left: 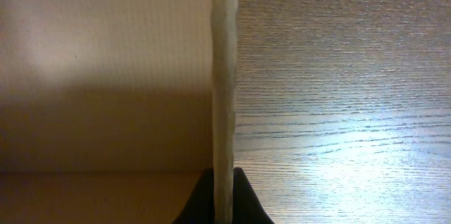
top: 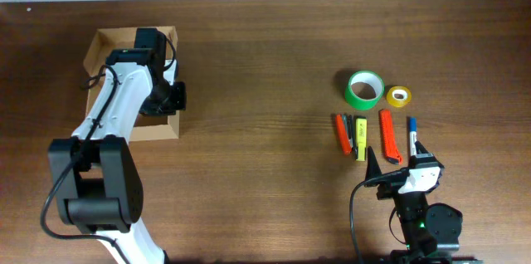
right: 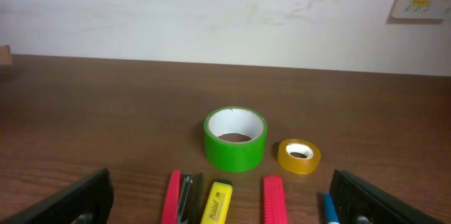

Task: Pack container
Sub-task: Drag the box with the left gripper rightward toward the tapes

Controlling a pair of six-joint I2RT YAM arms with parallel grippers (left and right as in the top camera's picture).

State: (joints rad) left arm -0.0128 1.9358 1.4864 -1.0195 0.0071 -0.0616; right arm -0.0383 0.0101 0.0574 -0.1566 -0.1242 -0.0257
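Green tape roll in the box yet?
No, the green tape roll lies out on the table beside the yellow tape roll, far from the container.

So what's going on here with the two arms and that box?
The left end effector is shut on one wall of the cardboard box. The right end effector hangs open by a green tape roll, a yellow tape roll and a row of pens. None is in the box yet.
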